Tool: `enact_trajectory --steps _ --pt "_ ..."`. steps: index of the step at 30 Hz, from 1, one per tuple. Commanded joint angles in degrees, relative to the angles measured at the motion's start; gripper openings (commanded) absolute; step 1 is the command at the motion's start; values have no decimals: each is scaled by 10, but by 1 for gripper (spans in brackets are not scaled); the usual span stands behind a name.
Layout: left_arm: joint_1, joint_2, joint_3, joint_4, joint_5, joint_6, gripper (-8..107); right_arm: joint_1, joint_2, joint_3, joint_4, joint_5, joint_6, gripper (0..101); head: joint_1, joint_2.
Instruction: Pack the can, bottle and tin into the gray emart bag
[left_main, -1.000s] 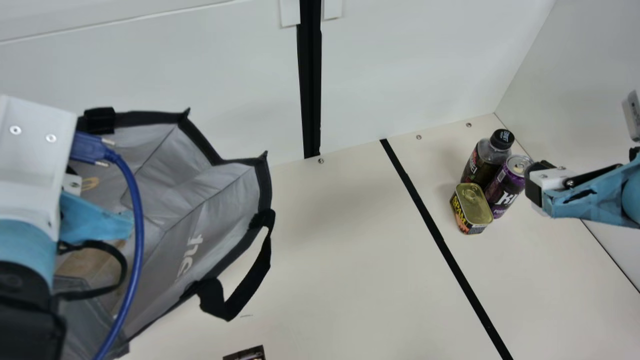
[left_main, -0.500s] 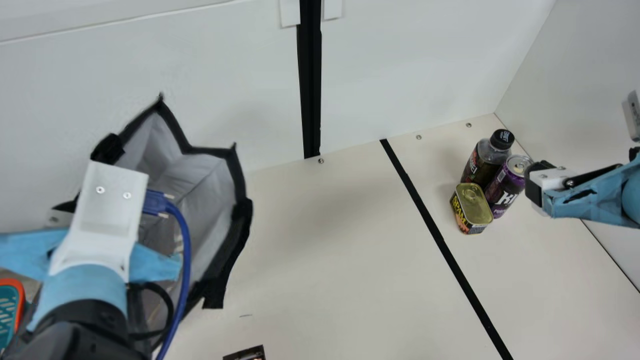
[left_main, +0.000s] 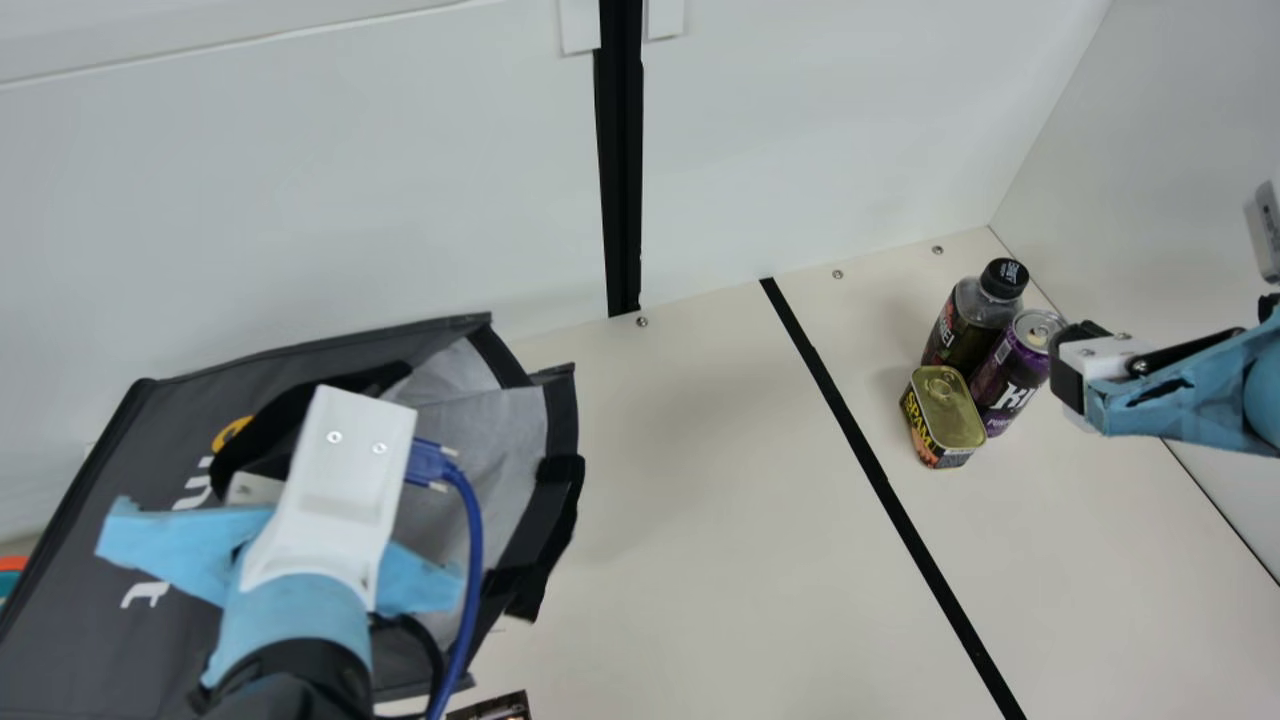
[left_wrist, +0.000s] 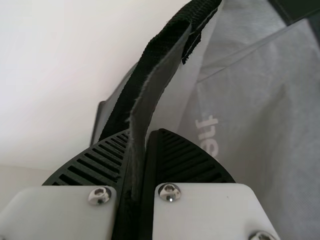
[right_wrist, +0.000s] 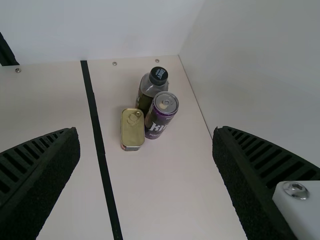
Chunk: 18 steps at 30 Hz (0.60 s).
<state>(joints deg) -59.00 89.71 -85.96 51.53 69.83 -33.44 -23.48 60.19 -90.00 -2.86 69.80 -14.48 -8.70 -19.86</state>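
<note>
left claw: closed on black strap, apparently woven, of gray fabric bag. right claw: spread wide; ahead of it, clustered on table: purple metal can, clear-shouldered bottle, round-cornered tin.

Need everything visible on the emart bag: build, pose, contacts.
The gray emart bag looks like soft fabric: dark gray lettered outer panel, lighter gray inside, black edging. In the main view the lettered side faces up at a slant, the mouth opening toward the view's right, its rim creased. The left gripper pinches one black strap handle; the other handle hangs at the mouth's right edge. The left arm hides part of the bag.
</note>
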Motion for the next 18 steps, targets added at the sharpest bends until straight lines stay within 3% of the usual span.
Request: enact_trajectory --steps 1,12,18 --pt "-7 2 -1 -8 1 -3 10 0 0 0 0 0 0 91 -13 -1" --pt "-34 12 -32 -101 1 -10 10 0 0 0 0 0 0 91 -13 -1" --pt "-13 7 -21 -163 -42 -12 10 0 0 0 0 0 0 91 -13 -1"
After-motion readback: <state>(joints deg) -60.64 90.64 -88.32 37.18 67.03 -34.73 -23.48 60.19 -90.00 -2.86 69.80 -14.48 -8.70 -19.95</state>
